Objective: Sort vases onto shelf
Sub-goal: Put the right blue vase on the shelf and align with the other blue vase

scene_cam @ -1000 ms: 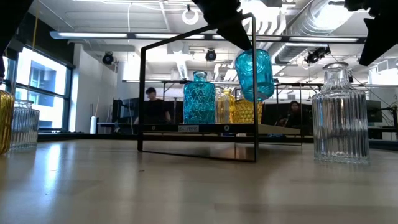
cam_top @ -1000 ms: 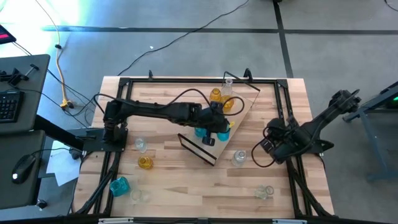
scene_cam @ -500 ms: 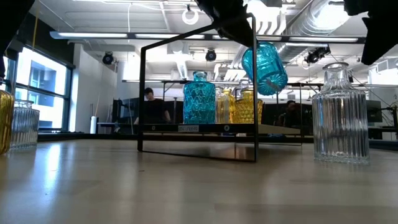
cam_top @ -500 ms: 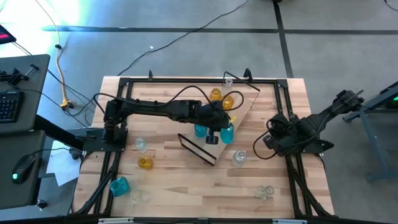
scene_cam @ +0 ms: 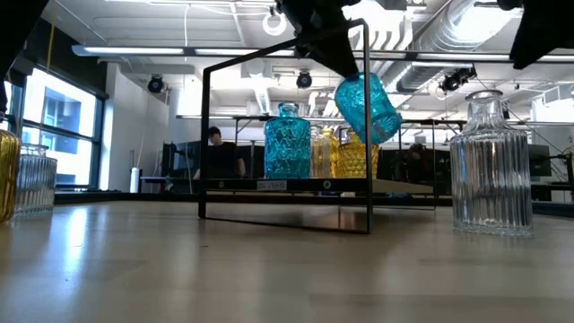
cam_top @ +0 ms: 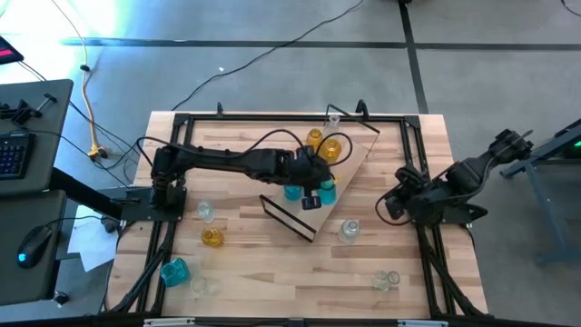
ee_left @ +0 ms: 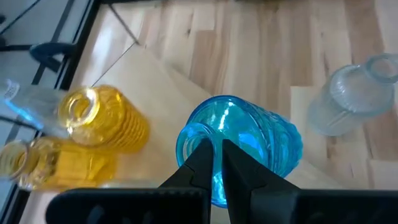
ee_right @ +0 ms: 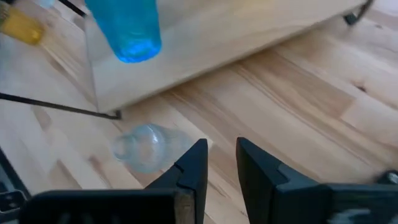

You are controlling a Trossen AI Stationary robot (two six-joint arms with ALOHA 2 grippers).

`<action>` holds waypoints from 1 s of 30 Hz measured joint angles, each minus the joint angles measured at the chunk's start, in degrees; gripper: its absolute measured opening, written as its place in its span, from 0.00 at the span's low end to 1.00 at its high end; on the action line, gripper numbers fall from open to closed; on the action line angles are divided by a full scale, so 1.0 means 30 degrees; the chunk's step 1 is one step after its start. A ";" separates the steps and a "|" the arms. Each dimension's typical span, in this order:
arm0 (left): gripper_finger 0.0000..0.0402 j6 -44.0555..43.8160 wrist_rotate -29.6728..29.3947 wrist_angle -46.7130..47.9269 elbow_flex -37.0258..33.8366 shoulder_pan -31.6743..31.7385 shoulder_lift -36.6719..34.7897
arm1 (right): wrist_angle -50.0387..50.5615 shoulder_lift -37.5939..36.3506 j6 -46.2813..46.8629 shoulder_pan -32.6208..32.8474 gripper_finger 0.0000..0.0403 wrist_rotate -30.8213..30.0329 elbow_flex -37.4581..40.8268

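Note:
My left gripper point(cam_top: 313, 184) reaches over the shelf point(cam_top: 352, 174), a light-wood board lying at a slant with black wire frames at its ends. It is shut on a teal vase point(scene_cam: 368, 108). One teal vase point(scene_cam: 287, 142), two amber vases point(cam_top: 332, 148) and a clear one point(cam_top: 333, 118) stand on the board. My right gripper point(ee_right: 221, 158) waits by the table's right side, slightly open, touching nothing, near a clear ribbed vase point(cam_top: 349, 230) that stands on the tabletop. My left gripper point(ee_left: 217, 146) holds the teal vase by the rim of its mouth point(ee_left: 186, 140), pinched between the two fingers, which come from above. One finger seems to sit inside the mouth, though the fingers hide the spot. The vase hangs tilted below them, lifted clear of the board.
Loose vases stand on the tabletop: an amber one point(cam_top: 211, 238), a clear one point(cam_top: 204, 211), a teal one point(cam_top: 174, 271) with a clear one point(cam_top: 198, 286) beside it, and a clear one point(cam_top: 386, 280) near the front right. Black rails point(cam_top: 272, 118) frame the table.
The held teal vase has swung under my left gripper: it hung nearly upright, tipped out toward the table's right, and now hangs tilted a little farther back over the board. My right arm has drawn up and slightly toward the near edge.

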State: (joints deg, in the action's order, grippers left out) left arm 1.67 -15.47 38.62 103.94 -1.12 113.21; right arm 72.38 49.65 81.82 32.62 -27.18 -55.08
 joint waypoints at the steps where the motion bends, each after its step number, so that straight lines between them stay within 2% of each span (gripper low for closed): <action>1: 0.02 -0.0138 -0.0161 0.0278 0.0000 -0.0062 0.0000 | -0.0246 -0.0013 -0.0262 0.0004 0.17 -0.0147 -0.0002; 10: 0.01 -0.0479 -0.1183 0.1780 0.0000 -0.0789 0.0109 | -0.1021 -0.0087 -0.1621 0.0007 0.17 -0.0430 -0.0002; 18: 0.01 0.1717 -0.4442 0.1630 0.0007 -0.1754 0.0286 | -0.1134 -0.0102 -0.2326 0.0007 0.17 -0.0415 -0.0002; 30: 0.00 0.4998 -0.5041 -0.0657 0.0045 -0.2897 0.0921 | -0.1240 -0.0095 -0.2520 0.0007 0.17 -0.0046 -0.0002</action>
State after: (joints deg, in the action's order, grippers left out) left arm 16.66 -30.60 36.65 104.08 -9.81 115.97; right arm 68.66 49.36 74.26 32.64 -27.32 -55.09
